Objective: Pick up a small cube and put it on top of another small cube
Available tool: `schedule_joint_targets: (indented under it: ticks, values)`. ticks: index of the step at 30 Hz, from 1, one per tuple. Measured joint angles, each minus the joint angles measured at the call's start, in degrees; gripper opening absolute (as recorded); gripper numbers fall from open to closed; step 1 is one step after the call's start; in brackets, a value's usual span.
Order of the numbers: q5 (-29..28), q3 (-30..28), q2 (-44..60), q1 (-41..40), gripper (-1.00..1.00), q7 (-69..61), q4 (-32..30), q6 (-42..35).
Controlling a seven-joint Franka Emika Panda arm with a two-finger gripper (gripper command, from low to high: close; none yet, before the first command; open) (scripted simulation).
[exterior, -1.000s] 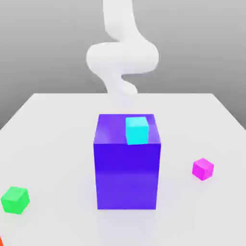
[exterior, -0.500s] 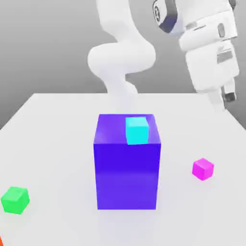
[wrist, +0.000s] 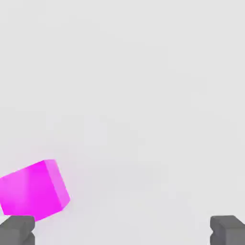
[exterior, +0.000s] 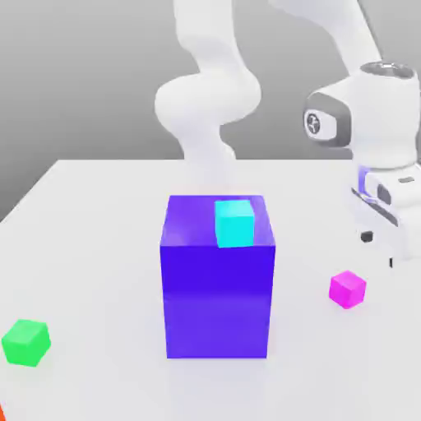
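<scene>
The small cube (exterior: 347,289), plain magenta, lies on the white table toward the exterior view's right; in the hand view the small cube (wrist: 33,190) sits close to one finger (wrist: 16,230), outside the gap. My gripper (exterior: 379,250) hovers just above and to the right of it, open, nothing between its fingertips (wrist: 122,232). A cyan small cube (exterior: 234,223) rests on top of the big purple-blue block (exterior: 217,296). A green small cube (exterior: 25,342) lies on the table at the exterior view's left.
The tall purple-blue block stands mid-table, left of my hand. The white arm (exterior: 205,99) rises behind it. A sliver of something orange-red (exterior: 2,411) shows at the bottom left corner. Bare table (exterior: 329,370) surrounds the magenta cube.
My hand has come down from the upper right toward the table and now hangs just above the magenta cube. No cube has moved.
</scene>
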Motion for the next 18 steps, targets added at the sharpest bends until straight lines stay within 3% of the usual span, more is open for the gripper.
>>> schedule_joint_targets:
  ticks: [7, 18]
  values:
    - [-9.38, 0.16, 6.0, 3.65, 0.0, -1.81, -3.14, 5.51]
    - [-11.33, -0.58, 17.3, 3.2, 0.0, -0.75, -1.03, 14.76]
